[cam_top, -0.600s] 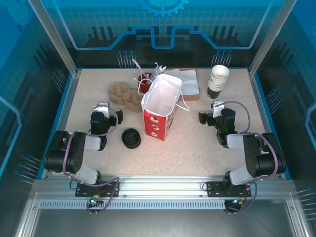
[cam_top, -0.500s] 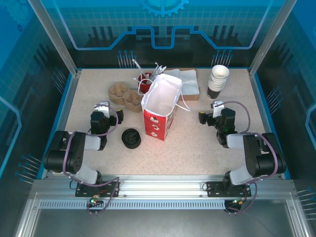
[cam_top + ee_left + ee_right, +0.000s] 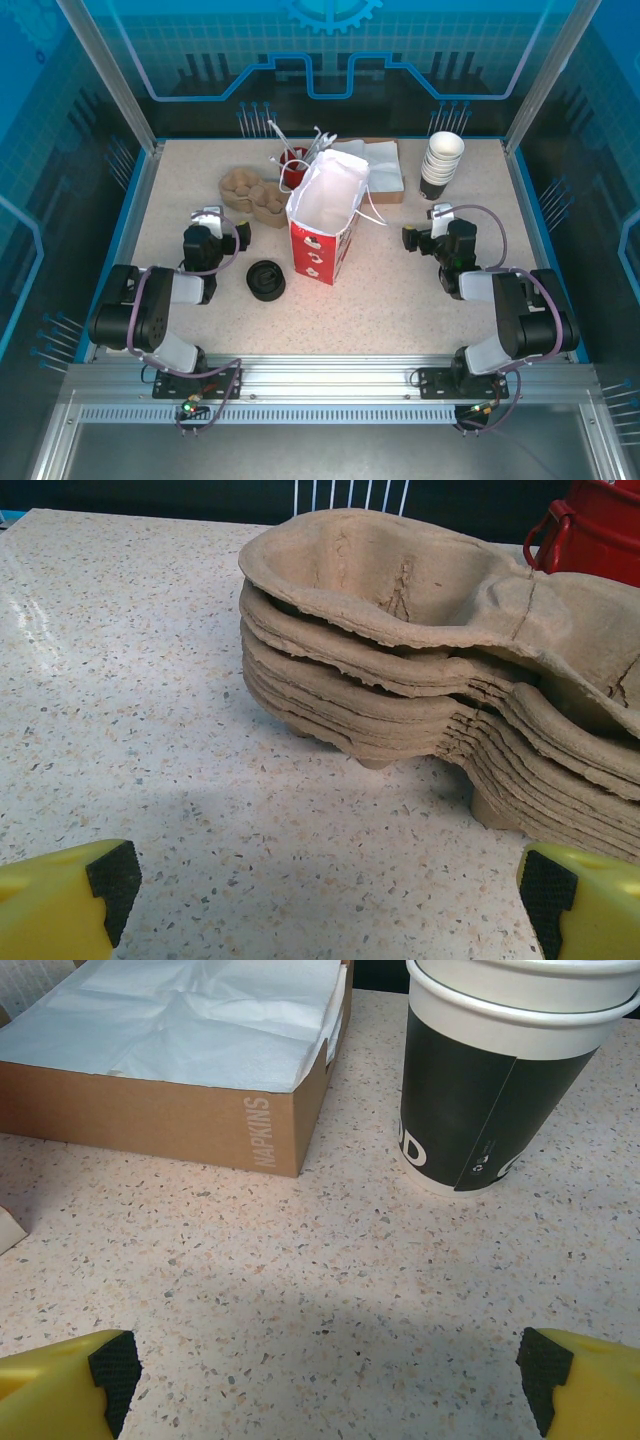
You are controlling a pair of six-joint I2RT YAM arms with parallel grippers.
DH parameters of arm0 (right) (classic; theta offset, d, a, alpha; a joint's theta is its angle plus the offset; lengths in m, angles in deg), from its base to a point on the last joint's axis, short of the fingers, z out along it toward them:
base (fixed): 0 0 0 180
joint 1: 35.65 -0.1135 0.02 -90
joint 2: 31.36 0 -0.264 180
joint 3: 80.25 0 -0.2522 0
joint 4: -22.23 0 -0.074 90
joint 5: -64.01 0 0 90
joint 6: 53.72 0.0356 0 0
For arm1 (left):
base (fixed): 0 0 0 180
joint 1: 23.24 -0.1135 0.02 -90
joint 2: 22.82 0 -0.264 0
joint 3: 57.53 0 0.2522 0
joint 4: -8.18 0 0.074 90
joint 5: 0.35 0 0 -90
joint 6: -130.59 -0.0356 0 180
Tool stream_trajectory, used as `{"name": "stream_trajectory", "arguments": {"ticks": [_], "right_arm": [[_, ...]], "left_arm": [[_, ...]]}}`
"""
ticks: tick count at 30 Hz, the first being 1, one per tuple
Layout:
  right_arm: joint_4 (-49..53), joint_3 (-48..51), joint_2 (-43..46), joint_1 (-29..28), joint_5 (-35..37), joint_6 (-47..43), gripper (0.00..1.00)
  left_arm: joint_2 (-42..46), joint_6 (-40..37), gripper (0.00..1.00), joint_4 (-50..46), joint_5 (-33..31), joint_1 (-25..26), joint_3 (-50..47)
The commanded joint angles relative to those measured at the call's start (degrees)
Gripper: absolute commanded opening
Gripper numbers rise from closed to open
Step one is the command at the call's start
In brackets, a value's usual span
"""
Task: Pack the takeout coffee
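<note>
takeout coffee [image 3: 266, 280] upright just left of the paper bag [image 3: 322, 225]. my left gripper [image 3: 207, 220], jaws wide and empty, sits farther left, so nearer it. right gripper [image 3: 440, 215], wide too, lies right of the bag.

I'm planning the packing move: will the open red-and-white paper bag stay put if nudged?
Probably not: the paper bag stands tall on a narrow base, so it may tip. Its thin paper walls would likely buckle rather than push back.

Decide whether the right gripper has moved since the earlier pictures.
No. The right gripper sits in the same spot near the stack of cups as before.
</note>
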Motion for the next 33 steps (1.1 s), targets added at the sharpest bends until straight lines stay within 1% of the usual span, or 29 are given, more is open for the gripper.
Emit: {"name": "stream_trajectory", "arguments": {"ticks": [1, 4, 6, 8, 10, 12, 14, 16, 18, 20, 21, 22, 24, 25, 27, 29, 30, 33], "right_arm": [[-1.09, -0.72, -0.33, 0.71, -0.53, -0.46, 1.0], [-1.11, -0.75, -0.26, 0.76, -0.36, -0.5, 1.0], [1.39, -1.9, 0.26, 0.82, 0.21, -0.25, 1.0], [1.52, -1.96, 0.36, 0.85, 0.02, -0.17, 1.0], [3.31, -2.54, 1.46, 0.95, 0.08, 0.07, 1.0], [6.67, -3.21, 3.74, 0.97, 0.54, 0.02, 1.0], [10.77, -4.04, 6.86, 1.07, 1.49, 0.06, 1.0], [17.04, -5.5, 10.55, 1.2, 2.8, 0.09, 1.0], [23.29, -7.29, 14.85, 1.49, 4.38, 1.38, 1.0], [29.4, -8.91, 18.93, 2.13, 4.98, 3.88, 1.0], [33.16, -10.31, 21.01, 2.63, 5.32, 5.96, 1.0], [37.54, -12.32, 22.72, 3.11, 6.18, 8.95, 1.0], [46.6, -17.29, 24.67, 4.36, 8.58, 16.28, 1.0], [52.36, -21.08, 24.76, 5.44, 8.38, 20.77, 1.0], [62.32, -29.3, 23.16, 7.21, 5.63, 25.86, 1.0], [69.79, -37.11, 20.03, 7.83, 2.55, 26.72, 1.0], [72.44, -40.94, 18.1, 7.87, 1.44, 26.79, 1.0], [78.47, -50.98, 11.26, 7.87, 0.06, 27.59, 1.0]], "left_arm": [[-0.22, -1.41, 0.99, -0.05, 1.02, 0.26, 1.1], [-0.07, -1.59, 0.99, 0.45, 1.14, 0.34, 0.77], [0.26, -1.65, 0.99, 1.92, 1.12, 0.47, -0.21], [0.99, -1.79, 0.99, 3.99, 1.06, 0.63, -1.65], [2.53, -1.59, 0.99, 4.57, -0.05, 0.72, -2.59], [5.76, -1.58, 0.99, 2.11, -0.65, 0.85, -2.92], [10.56, -1.12, 0.99, -3.04, -2.27, 1.02, -2.33], [17.02, -0.25, 0.99, -11.23, -3.8, 1.31, -0.69], [23.44, 2.58, 0.99, -20.18, -5.84, 1.76, 1.83], [29.42, 8.29, 0.99, -31.94, -9.68, 2.2, 6.08], [32.01, 12.64, 0.99, -39.72, -12.51, 2.38, 9.3], [34.0, 16.79, 0.99, -47.66, -14.58, 2.47, 12.76], [36.17, 21.19, 0.99, -60.86, -16.21, 2.47, 19.29], [37.0, 21.63, 0.99, -66.02, -15.74, 2.54, 22.27], [39.03, 23.0, 0.99, -72.52, -14.49, 2.58, 25.81], [41.47, 26.14, 0.99, -78.07, -13.82, 2.57, 28.59], [42.49, 26.75, 0.99, -80.75, -12.16, 2.56, 30.16], [44.23, 25.14, 0.99, -86.4, -5.14, 2.56, 34.25]]}}
